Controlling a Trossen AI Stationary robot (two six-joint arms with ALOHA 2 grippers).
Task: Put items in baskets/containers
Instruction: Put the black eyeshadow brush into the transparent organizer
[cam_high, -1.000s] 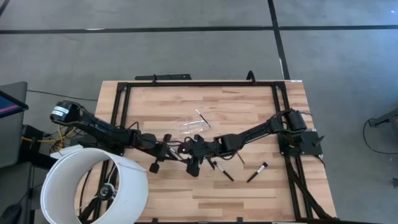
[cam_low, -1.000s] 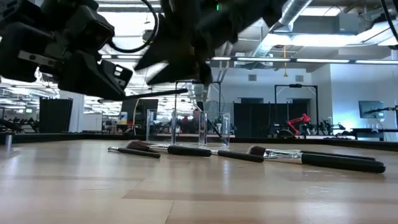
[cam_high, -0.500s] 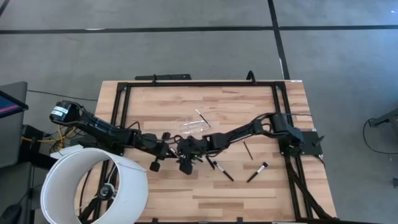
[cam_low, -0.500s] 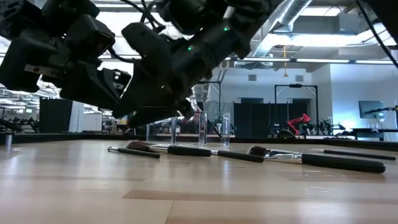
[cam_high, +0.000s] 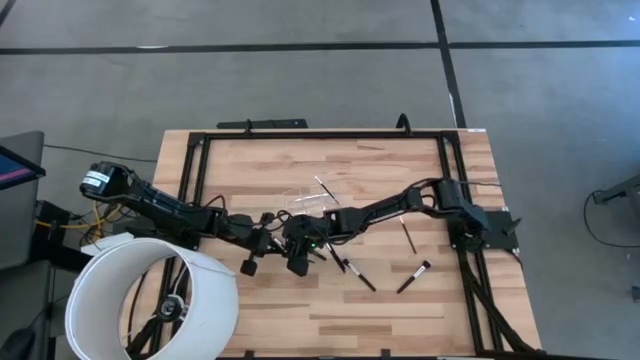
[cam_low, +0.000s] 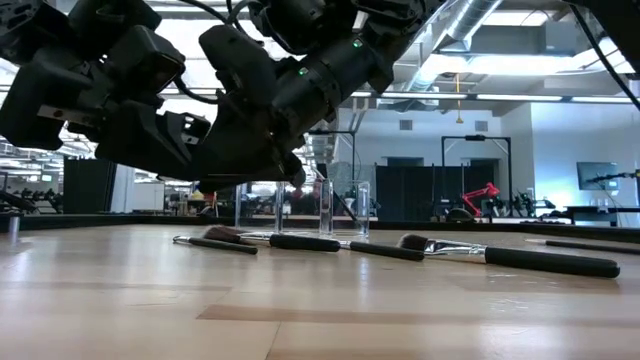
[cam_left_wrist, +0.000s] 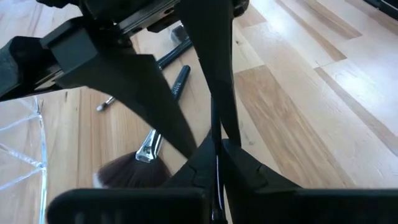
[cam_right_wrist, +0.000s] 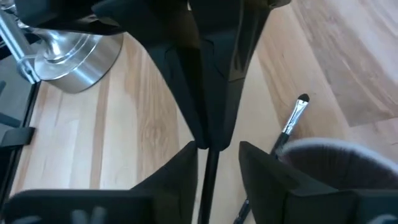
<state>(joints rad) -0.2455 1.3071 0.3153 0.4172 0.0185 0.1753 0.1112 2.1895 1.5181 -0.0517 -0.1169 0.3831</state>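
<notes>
We see even, bright overhead light on the wooden table (cam_high: 420, 310). In the low view, ceiling lights backlight the arms into silhouettes; near tabletop blurs. Wrist views blur close fingers.

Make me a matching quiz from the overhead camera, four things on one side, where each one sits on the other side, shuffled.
Things:
1. clear tray
2. big white cylinder
3. short black-handled brush
4. right gripper

Places, in the high view:
A. lying alone on the wood toward the table's right side
B. over the table's lower-left corner, beside the left arm
C. mid-table, close against the left gripper
D. just above where the two grippers meet

Pairs: 1-D, 2-B, 3-A, 4-C
</notes>
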